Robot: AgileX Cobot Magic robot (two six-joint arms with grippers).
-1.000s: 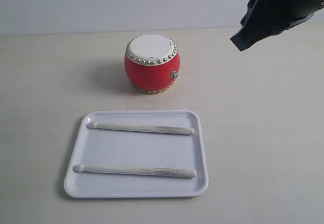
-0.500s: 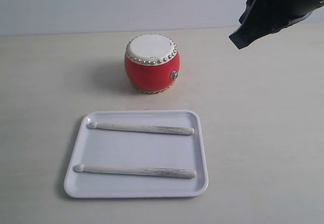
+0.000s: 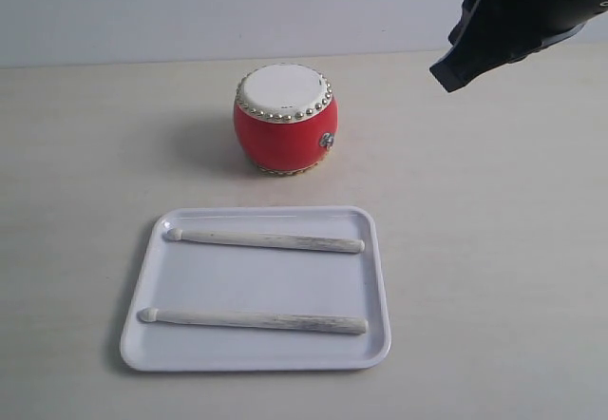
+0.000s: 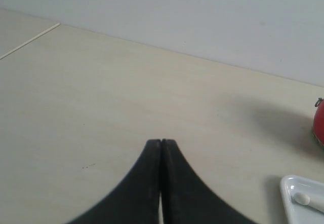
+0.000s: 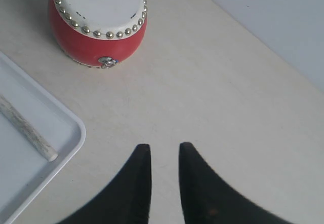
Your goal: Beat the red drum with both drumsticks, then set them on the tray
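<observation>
My right claw [image 5: 164, 148], slightly apart, holds still at far right; my left claw [image 4: 161, 142] is pressed together. Both drumsticks [image 3: 266, 240] lie in the tray [image 3: 375, 277], nearer than the red drum [image 3: 283, 121]. Placing seems done, so next I just retreat.

A pale beige bench [image 3: 494, 249] with faint grain streaks is seen across most of the exterior view, backed by a plain grey-white wall [image 3: 190, 11]. Light is even and diffuse, and only soft shadows are cast. A thin straight seam [image 4: 30, 40] is visible in the bench in the left wrist view.
</observation>
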